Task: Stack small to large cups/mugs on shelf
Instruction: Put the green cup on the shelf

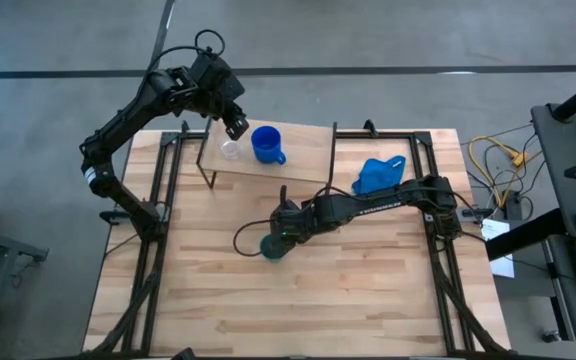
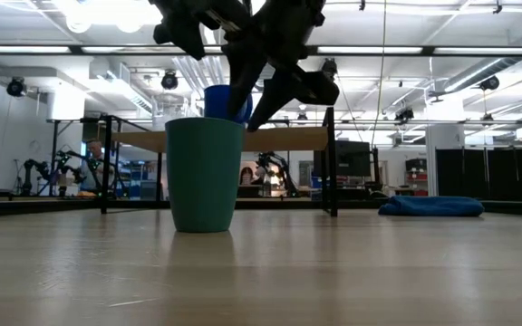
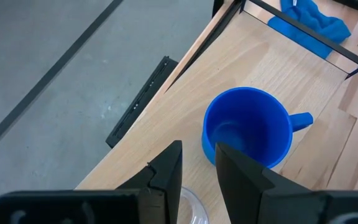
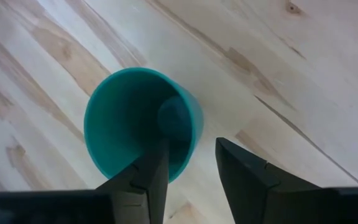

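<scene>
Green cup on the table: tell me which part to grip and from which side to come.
Grip the rim wall of the green cup, coming from above. It stands upright and open-mouthed on the table, has no handle, and its wall is thin enough to pinch. The right end effector is already there, open, one finger inside the mouth and the other outside, so closing should probably hold it.

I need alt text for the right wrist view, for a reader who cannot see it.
The right gripper hangs open over the dark green cup, which stands upright and empty on the plank table. One finger reaches inside the rim; the other is outside.
</scene>
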### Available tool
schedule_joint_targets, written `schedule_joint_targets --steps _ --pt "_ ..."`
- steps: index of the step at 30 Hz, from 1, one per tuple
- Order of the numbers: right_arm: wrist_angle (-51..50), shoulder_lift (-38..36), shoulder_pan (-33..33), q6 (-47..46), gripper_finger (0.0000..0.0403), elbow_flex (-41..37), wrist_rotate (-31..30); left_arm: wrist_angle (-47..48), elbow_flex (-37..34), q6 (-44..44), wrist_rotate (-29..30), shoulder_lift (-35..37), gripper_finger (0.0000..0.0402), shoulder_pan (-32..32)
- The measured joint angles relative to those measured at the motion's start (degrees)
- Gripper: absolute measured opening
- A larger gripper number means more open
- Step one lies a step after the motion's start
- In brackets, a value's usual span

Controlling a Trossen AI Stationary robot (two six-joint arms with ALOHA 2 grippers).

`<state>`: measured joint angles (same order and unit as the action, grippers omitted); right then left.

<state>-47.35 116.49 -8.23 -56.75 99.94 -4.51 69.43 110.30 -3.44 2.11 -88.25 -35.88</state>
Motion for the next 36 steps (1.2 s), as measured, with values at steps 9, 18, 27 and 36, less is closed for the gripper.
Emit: schedule_joint_targets --steps 9,18,27,36 --pt "5.42 0.00 0.00 -0.05 0.0125 -4.08 0.00 0.02 -0.02 0.00 0.00 0.00 0.0083 0.02" --pt "6.53 0.00 -0.01 -0.05 0.0114 -6.65 0.00 0.02 -0.02 0.01 0.01 0.00 0.0083 0.04" --pt "8.31 -0.07 -0.01 0.34 0.0054 -8.20 -0.02 0.02 -0.02 0.00 0.00 0.00 0.0083 0.04" --pt "7.89 -0.07 -0.01 6.60 0.0010 -4.63 -0.06 0.02 -0.02 0.01 0.00 0.00 0.0083 0.04"
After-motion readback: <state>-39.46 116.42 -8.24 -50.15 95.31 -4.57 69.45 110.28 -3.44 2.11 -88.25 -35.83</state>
